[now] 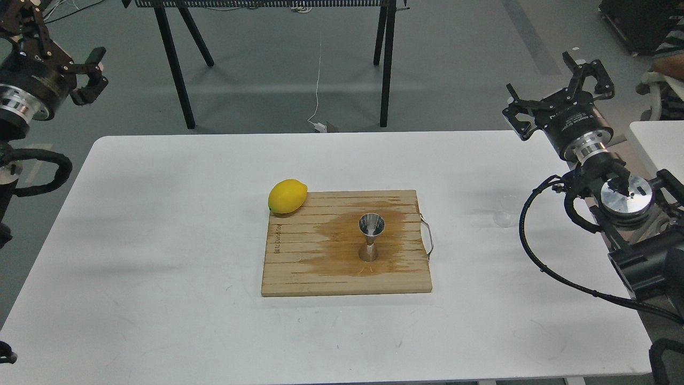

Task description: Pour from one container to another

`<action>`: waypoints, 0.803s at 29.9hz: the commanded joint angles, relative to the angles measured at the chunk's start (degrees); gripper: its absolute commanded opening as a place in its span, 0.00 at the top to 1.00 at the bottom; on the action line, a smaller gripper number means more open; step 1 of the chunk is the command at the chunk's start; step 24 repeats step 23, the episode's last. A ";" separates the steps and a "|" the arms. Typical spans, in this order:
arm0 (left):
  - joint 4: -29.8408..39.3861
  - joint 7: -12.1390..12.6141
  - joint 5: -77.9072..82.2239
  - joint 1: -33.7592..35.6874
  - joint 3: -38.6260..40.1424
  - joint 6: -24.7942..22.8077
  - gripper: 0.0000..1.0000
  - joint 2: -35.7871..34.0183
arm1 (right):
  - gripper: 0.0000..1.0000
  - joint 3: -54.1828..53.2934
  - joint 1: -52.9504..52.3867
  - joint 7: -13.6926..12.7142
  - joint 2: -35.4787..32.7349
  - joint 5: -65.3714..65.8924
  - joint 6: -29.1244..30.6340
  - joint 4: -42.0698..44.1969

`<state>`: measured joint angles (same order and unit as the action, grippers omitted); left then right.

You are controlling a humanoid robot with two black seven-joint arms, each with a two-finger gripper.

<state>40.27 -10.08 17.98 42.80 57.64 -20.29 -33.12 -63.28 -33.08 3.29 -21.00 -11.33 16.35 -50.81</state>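
The clear glass cup (506,212) stands on the white table (160,214), right of the wooden board (299,267); it shows only faintly. The steel hourglass jigger (370,237) stands upright on the board's wet, darkened patch. My right gripper (553,80) is raised high beyond the table's far right edge, well above and behind the cup, open and holding nothing. My left gripper (61,40) hangs off the table at the top left, open and empty.
A yellow lemon (287,196) rests at the board's far left corner. A metal loop handle (427,240) sticks out of the board's right side. A black-legged stand (181,80) is behind the table, and another white table (660,155) is at the right.
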 commanded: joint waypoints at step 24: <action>-2.12 -2.57 -5.77 -2.46 0.02 -0.54 0.01 6.93 | 0.00 -0.27 6.19 0.76 1.31 -0.18 2.72 -2.36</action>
